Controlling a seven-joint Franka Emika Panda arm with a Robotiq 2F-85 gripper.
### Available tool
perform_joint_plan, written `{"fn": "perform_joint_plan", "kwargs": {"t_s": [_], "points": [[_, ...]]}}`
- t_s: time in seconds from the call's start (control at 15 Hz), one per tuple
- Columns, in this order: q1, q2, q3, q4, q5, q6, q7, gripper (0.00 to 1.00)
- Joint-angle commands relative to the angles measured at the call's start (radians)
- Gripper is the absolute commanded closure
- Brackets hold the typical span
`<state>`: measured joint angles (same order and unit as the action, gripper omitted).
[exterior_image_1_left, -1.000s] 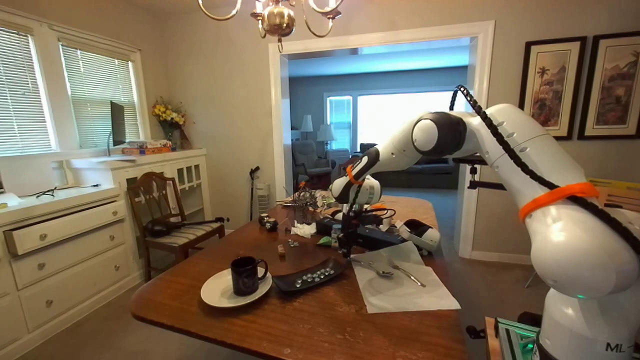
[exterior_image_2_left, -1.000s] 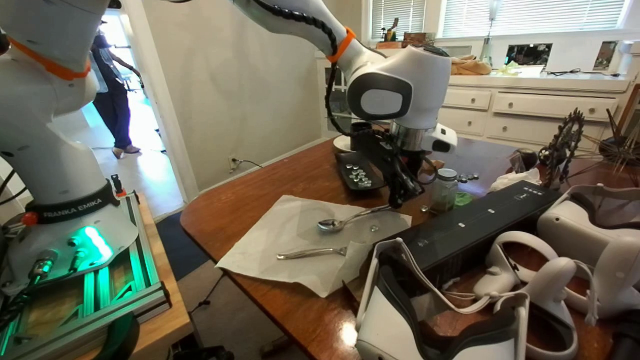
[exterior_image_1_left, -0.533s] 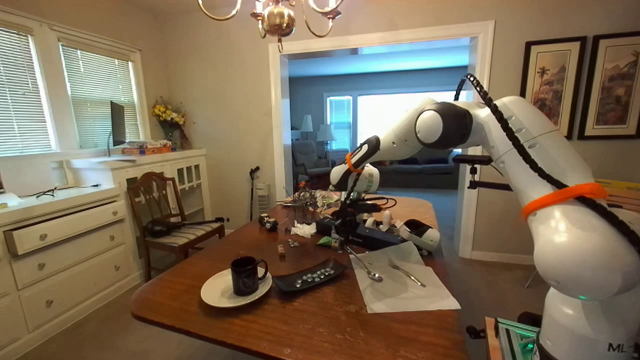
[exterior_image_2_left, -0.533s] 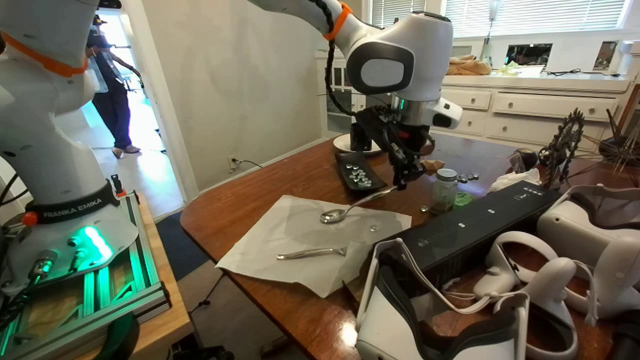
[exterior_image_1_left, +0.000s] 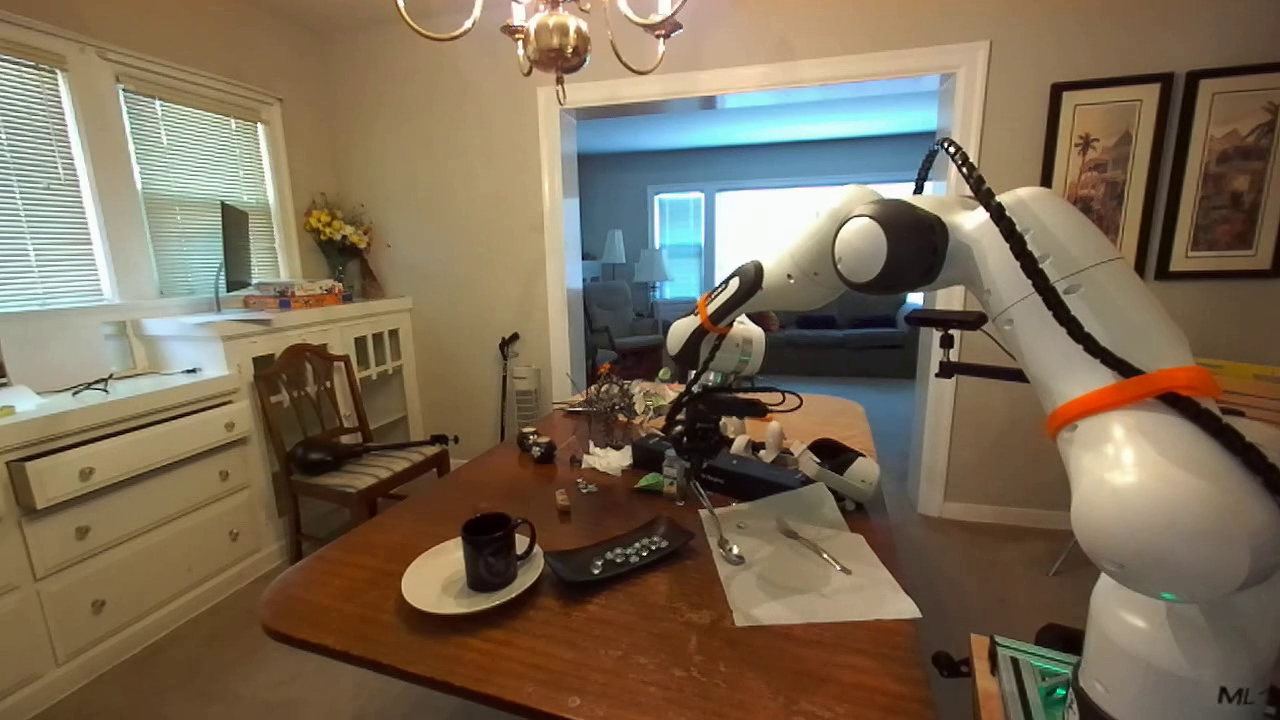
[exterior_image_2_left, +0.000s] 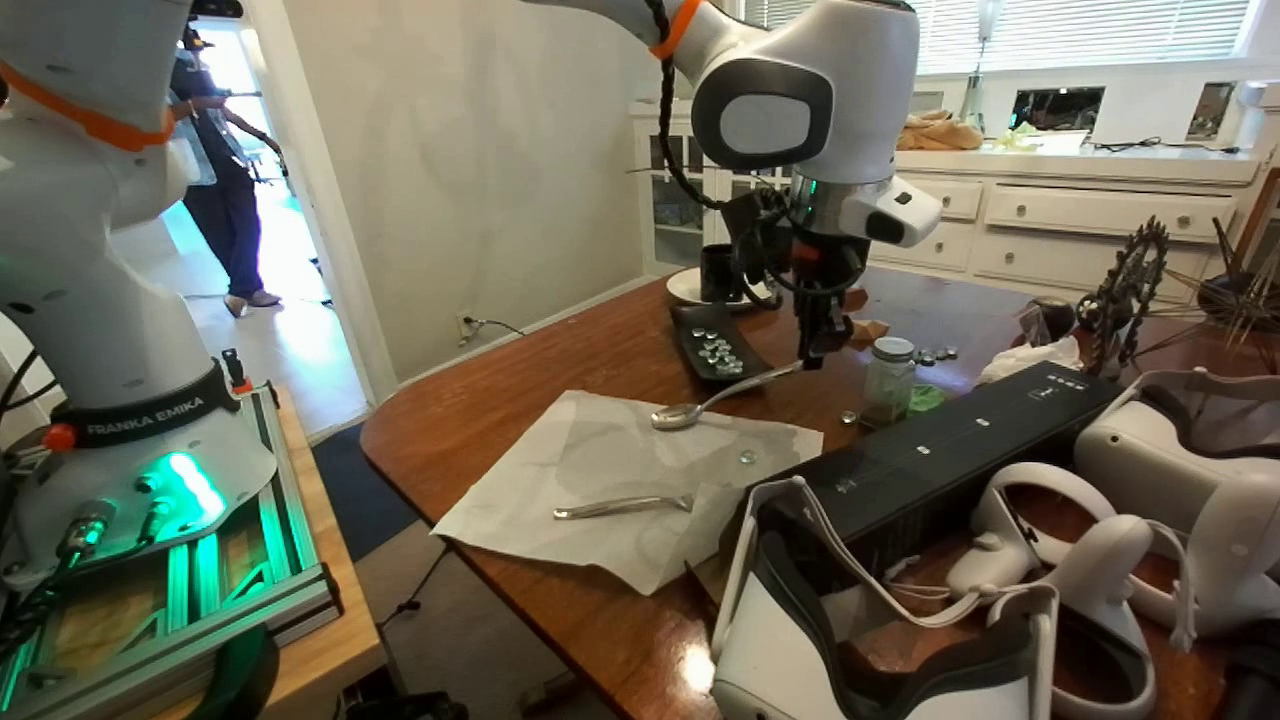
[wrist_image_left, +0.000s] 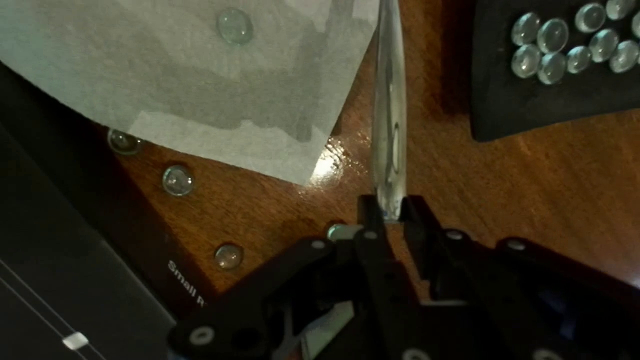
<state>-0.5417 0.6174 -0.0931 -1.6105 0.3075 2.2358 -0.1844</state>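
Note:
A silver spoon (wrist_image_left: 390, 100) is pinched at the end of its handle between the fingertips of my gripper (wrist_image_left: 390, 207). In an exterior view the spoon (exterior_image_2_left: 676, 417) slopes from the gripper (exterior_image_2_left: 815, 358) down to its bowl, which lies over the white paper (exterior_image_2_left: 540, 475); whether the bowl touches the paper I cannot tell. A silver fork (exterior_image_2_left: 622, 507) rests on that paper. To the right in the wrist view is a black tray (wrist_image_left: 505, 112) bearing several clear glass beads (wrist_image_left: 552, 36). Beside the gripper stands a lidded glass jar (exterior_image_2_left: 888, 385).
A black mug (exterior_image_1_left: 490, 552) stands on a white plate (exterior_image_1_left: 430, 585) beyond the tray. A long black box (exterior_image_2_left: 960, 450) and white headsets (exterior_image_2_left: 900, 640) lie on the jar's side. Loose beads (wrist_image_left: 178, 180) are scattered between paper and box. A crumpled tissue (exterior_image_1_left: 607, 459) lies farther off.
My gripper has risen, lifting the spoon's handle so that it slopes more steeply. The spoon's bowl has shifted across the paper toward the tray side. Fork, paper and tray have stayed put.

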Motion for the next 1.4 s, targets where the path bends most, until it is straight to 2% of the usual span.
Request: {"fn": "perform_joint_plan", "kwargs": {"t_s": [0.0, 0.47, 1.0, 1.33], "points": [[0.010, -0.022, -0.017, -0.032, 0.055, 0.002, 0.031, 0.95], [-0.024, 0.070, 0.023, 0.048, 0.144, -0.146, -0.024, 0.95], [-0.132, 0.079, 0.052, 0.065, 0.303, -0.283, -0.162, 0.95], [-0.179, 0.104, 0.049, 0.153, 0.380, -0.402, -0.169, 0.95]]}}
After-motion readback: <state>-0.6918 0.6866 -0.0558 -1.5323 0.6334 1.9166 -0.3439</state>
